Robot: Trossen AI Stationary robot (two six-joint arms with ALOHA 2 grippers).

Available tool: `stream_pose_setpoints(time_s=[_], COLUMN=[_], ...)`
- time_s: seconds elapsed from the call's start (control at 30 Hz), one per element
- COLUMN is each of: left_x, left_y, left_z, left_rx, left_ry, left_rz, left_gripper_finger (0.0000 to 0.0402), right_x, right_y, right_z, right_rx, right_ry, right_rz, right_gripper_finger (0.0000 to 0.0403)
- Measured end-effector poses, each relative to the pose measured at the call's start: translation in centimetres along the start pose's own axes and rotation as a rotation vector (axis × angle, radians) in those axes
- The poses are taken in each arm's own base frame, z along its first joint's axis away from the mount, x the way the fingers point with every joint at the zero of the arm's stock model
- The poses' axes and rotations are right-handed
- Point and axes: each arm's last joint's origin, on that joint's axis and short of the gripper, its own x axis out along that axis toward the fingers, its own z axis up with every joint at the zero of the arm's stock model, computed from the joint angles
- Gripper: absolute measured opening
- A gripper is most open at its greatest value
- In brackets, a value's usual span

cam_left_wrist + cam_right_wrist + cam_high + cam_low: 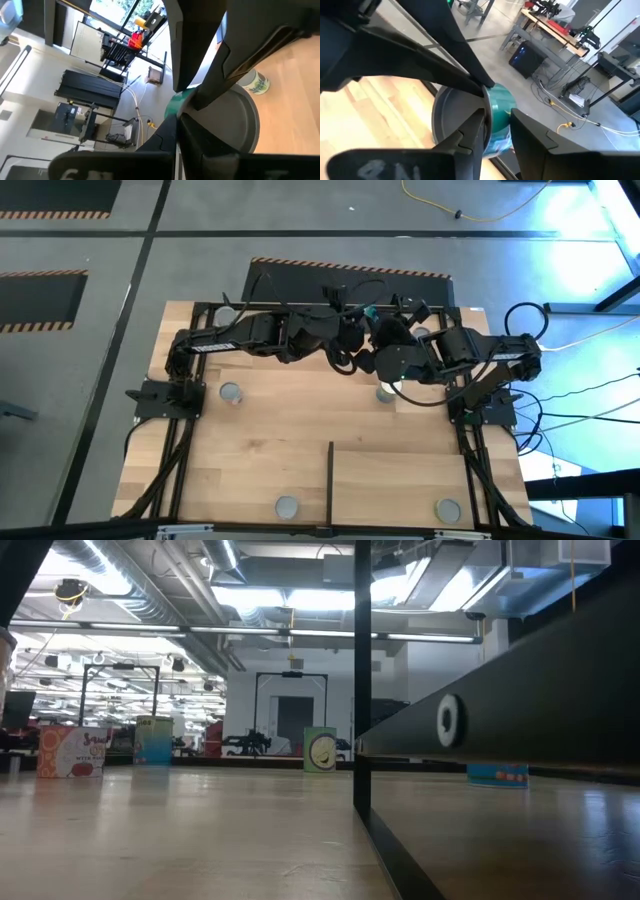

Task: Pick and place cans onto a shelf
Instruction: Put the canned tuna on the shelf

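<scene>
Green can (pixel 497 112) clamped in left tool (pixel 495 135); right tool (pixel 200 107), part open, crowds alongside.

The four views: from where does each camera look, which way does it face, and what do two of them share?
High view: above the table, facing straight down; both arms show.
Low view: at table-top height, facing level across the wood past the black divider bar into the room; no arm shows.
Left wrist view: on the left arm, facing past its own fingers at the teal can.
Right wrist view: on the right arm; its fingers flank that can, which both wrist views share.
</scene>
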Motion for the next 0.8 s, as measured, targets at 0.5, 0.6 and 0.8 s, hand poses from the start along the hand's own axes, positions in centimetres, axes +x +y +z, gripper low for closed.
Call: stream_pose_setpoints(time_s=[0.5, 0.6, 0.8], left_x=[-0.09, -0.09, -0.16], left_y=[-0.03, -0.03, -0.1], left_z=[0.11, 0.12, 0.18], left_rx=[0.007, 0.007, 0.009], left_ry=[-0.004, -0.004, -0.005], left_rz=[0.004, 0.004, 0.004], left_gripper_finger=[0.0, 0.0, 0.0005], right_x=[0.1, 0.13, 0.12], right_y=[-0.06, -0.07, -0.06], right_z=[-0.03, -0.03, -0.04], right_rx=[0.016, 0.004, -0.002], right_ry=[0.015, 0.016, 0.017], right_rz=[0.025, 0.025, 0.028], right_gripper_finger=[0.0024, 0.0019, 0.0016])
